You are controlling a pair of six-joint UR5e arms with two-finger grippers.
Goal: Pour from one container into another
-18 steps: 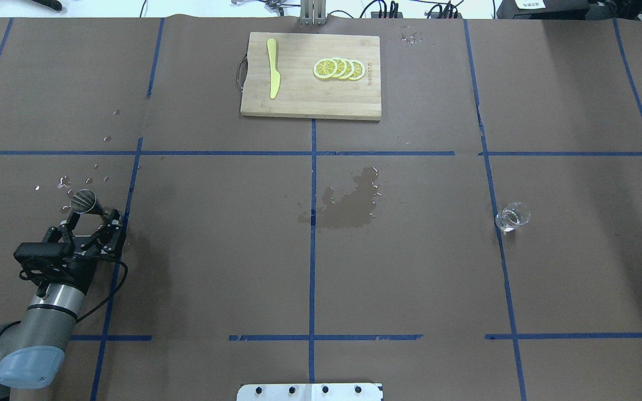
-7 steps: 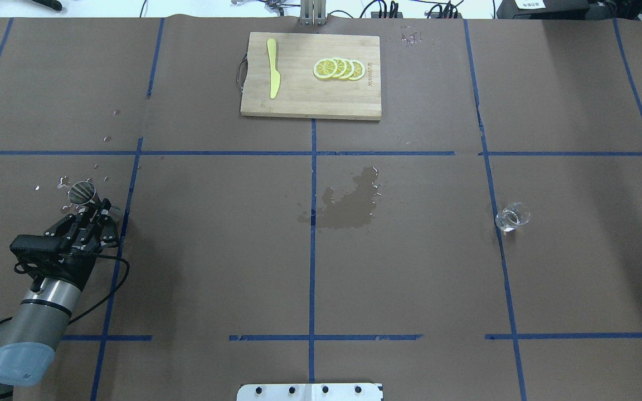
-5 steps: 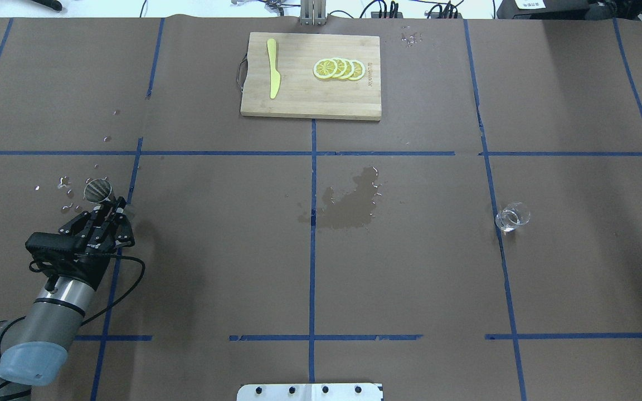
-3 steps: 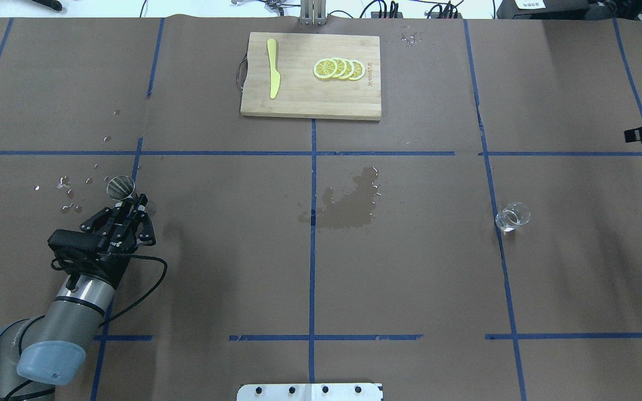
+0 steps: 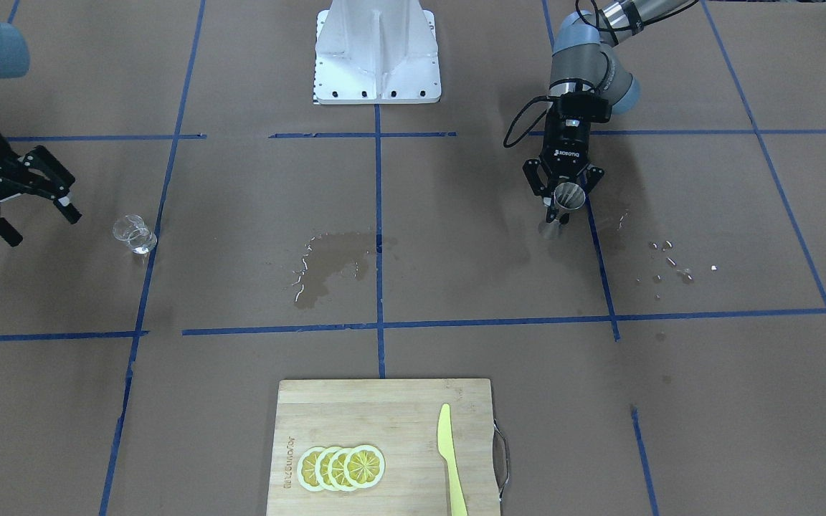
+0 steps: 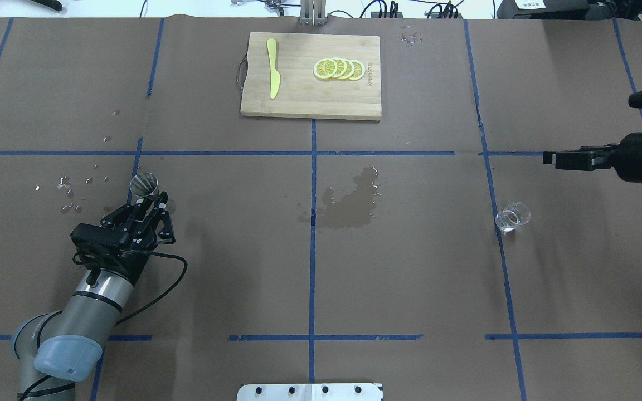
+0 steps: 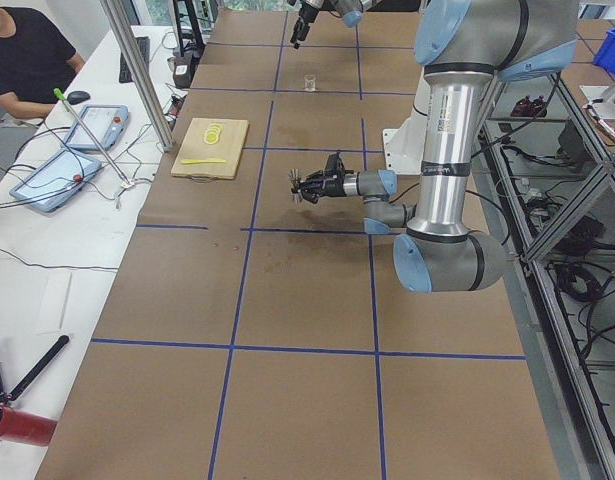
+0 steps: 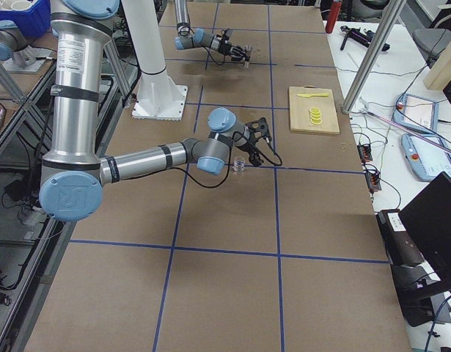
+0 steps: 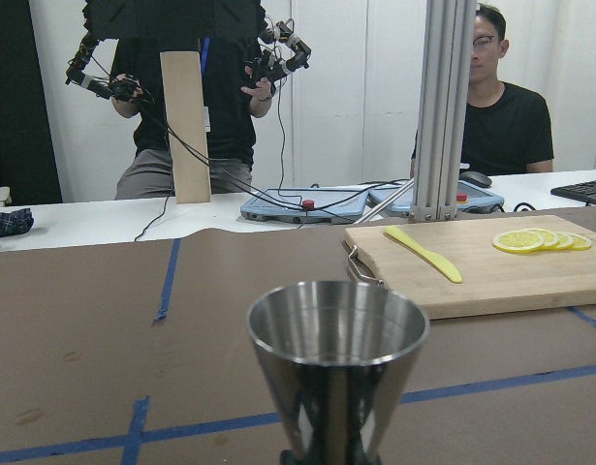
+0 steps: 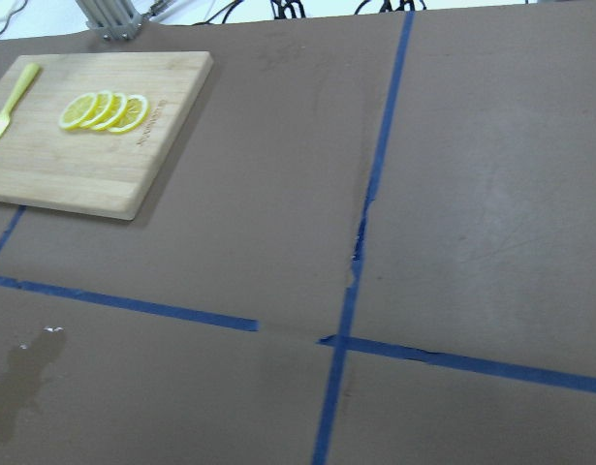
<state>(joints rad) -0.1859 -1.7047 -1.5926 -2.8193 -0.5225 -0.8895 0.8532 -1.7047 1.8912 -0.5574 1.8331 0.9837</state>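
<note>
The steel jigger (image 6: 144, 184) hangs upright just above the table's left half, with my left gripper (image 6: 154, 200) shut on its narrow waist. In the front-facing view the jigger (image 5: 568, 193) sits between the black fingers, and its open cup (image 9: 336, 329) shows at the lower middle of the left wrist view. The clear glass tumbler (image 6: 512, 216) stands alone on the right half by a blue tape line. My right gripper (image 5: 40, 223) hovers open beside the tumbler (image 5: 133, 234), apart from it. The overhead view shows that gripper (image 6: 549, 159) side-on, beyond the glass.
A wooden cutting board (image 6: 310, 94) with lemon slices (image 6: 339, 69) and a yellow knife (image 6: 272, 69) lies at the far middle. A wet patch (image 6: 351, 206) darkens the paper at the centre. Water drops (image 6: 70, 189) dot the left side.
My left gripper shut on the jigger and carried it rightward off the drops. The right arm came in from the right edge toward the tumbler, which has not moved.
</note>
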